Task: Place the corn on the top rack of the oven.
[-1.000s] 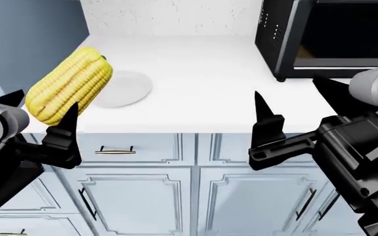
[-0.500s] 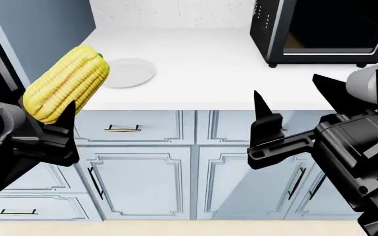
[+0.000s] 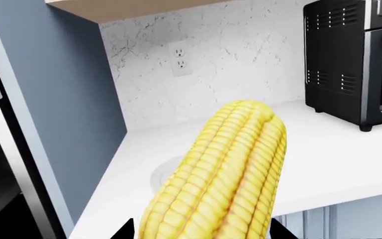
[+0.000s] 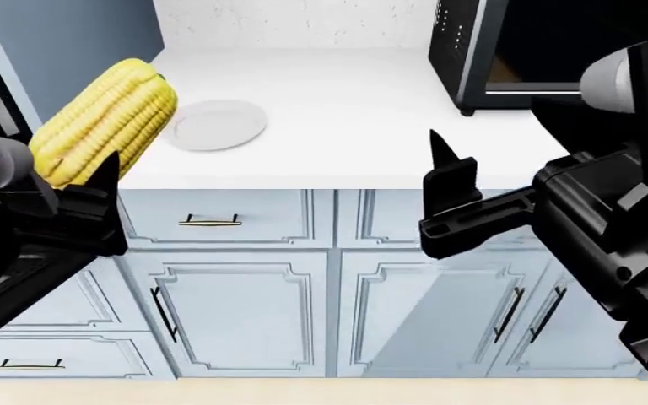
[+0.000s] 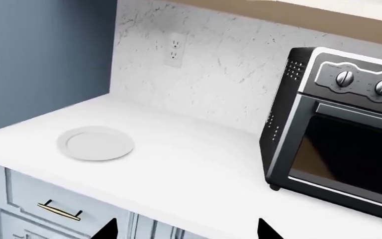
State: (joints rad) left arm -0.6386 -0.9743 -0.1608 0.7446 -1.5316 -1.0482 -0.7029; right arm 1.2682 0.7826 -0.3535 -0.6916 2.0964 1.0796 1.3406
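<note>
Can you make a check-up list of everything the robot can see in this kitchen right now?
Surface: white countertop, mostly bare.
Job's things: the corn is held up in the left gripper, in front of the counter's left end. The big oven and its top rack: not clearly in view.
Clutter: a round white plate with nothing on it; a small black countertop oven at the counter's right end, door closed.
Grippers: left gripper shut on the corn; right gripper holds nothing, open.
Cables: nothing seen.
Surroundings: pale blue cabinet doors with drawers below, wall outlet on the speckled backsplash, blue-grey side panel at left.
</note>
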